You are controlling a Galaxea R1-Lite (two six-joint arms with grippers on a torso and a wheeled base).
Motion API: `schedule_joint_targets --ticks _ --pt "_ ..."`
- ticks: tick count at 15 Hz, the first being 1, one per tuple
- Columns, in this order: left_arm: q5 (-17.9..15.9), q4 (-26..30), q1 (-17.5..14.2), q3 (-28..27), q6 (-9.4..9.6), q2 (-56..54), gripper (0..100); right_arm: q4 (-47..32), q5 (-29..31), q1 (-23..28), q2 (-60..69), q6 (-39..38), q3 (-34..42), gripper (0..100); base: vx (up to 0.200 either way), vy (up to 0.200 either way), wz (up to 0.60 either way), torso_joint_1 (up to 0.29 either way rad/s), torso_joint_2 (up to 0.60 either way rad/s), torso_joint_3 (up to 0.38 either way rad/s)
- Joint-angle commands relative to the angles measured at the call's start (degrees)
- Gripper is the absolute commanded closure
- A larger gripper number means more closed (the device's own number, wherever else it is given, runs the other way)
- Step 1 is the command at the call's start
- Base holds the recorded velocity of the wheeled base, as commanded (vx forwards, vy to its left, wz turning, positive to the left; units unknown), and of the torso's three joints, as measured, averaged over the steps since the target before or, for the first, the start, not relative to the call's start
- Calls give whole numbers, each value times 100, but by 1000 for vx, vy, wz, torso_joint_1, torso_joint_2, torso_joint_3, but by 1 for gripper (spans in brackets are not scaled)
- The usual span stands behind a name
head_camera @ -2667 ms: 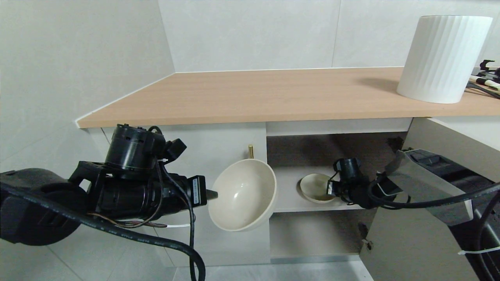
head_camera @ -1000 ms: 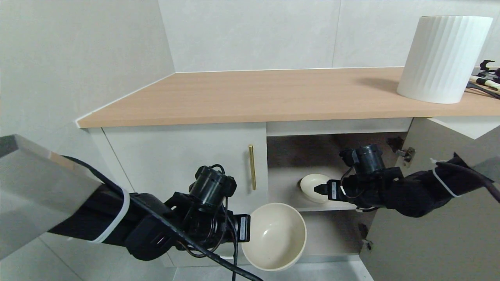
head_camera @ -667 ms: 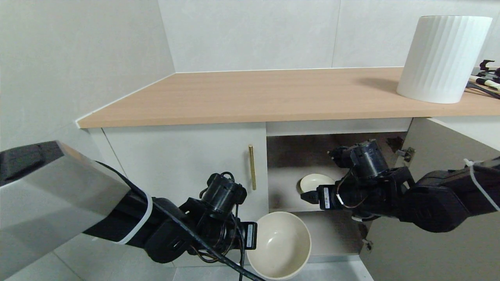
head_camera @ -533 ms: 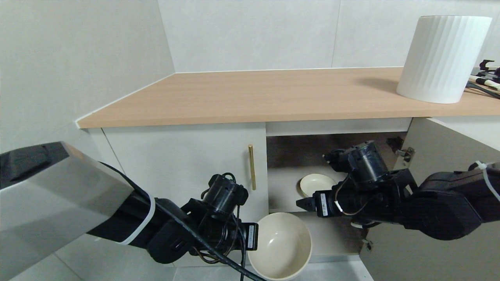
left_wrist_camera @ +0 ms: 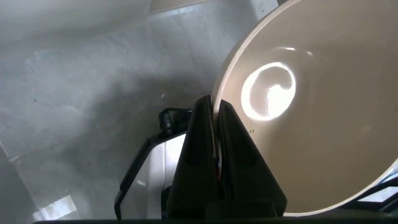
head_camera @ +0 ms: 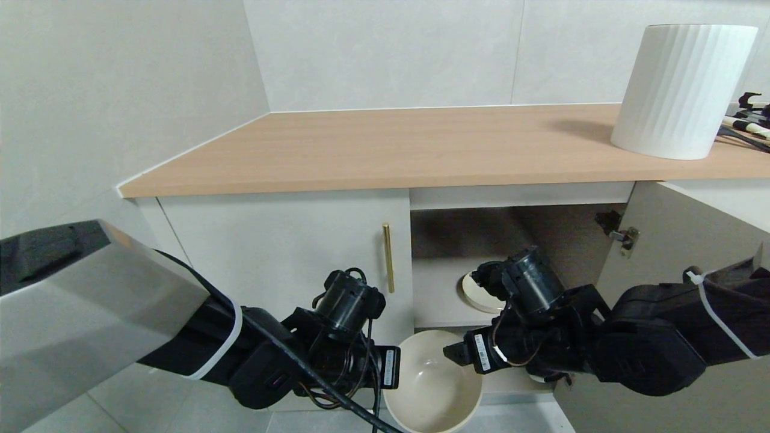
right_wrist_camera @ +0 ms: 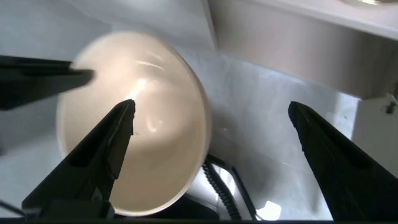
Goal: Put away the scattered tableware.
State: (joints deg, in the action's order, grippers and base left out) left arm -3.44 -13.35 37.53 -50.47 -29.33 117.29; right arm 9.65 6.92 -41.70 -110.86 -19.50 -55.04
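Observation:
A cream bowl (head_camera: pixel 434 385) hangs low in front of the open cabinet, its hollow facing up and forward. My left gripper (head_camera: pixel 394 368) is shut on the bowl's left rim; in the left wrist view the fingers (left_wrist_camera: pixel 202 143) pinch the rim of the bowl (left_wrist_camera: pixel 311 106). My right gripper (head_camera: pixel 455 353) is at the bowl's upper right edge and stands open. In the right wrist view the right gripper (right_wrist_camera: pixel 210 106) has the bowl (right_wrist_camera: pixel 143 124) behind one finger, its rim lying between the two. A small cream plate (head_camera: pixel 475 296) rests on the cabinet shelf.
The left cabinet door with its gold handle (head_camera: pixel 388 257) is closed; the right door (head_camera: pixel 674 240) swings open toward me. A wooden countertop (head_camera: pixel 391 144) carries a white ribbed container (head_camera: pixel 683 90) at the right. Grey floor tiles lie below.
My left arm lowered the bowl from in front of the closed door to the front of the open cabinet. My right gripper left the plate on the shelf and came over to the bowl.

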Motion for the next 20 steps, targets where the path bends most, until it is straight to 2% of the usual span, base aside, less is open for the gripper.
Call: schedule_joint_targets --ticks 1,4,5,19,20 --pt "1 -1 -1 -7 -2 -22 100 1 2 -13 -138 17 2 0 0 0 0 0 0 0" --pt "1 -1 -1 2 -2 -13 100 1 19 -13 -234 17 -7 0 0 0 0 0 0 0" --pt "-8 -1 -1 2 -2 -13 100 10 55 -13 -243 17 -7 100 0 0 0 0 0 0" --pt "-8 -1 -1 2 -2 -4 100 36 72 -22 -269 8 -24 100 0 0 0 0 0 0" --pt "1 -1 -1 2 -2 5 0 36 72 -13 -287 8 -24 100 0 0 0 0 0 0"
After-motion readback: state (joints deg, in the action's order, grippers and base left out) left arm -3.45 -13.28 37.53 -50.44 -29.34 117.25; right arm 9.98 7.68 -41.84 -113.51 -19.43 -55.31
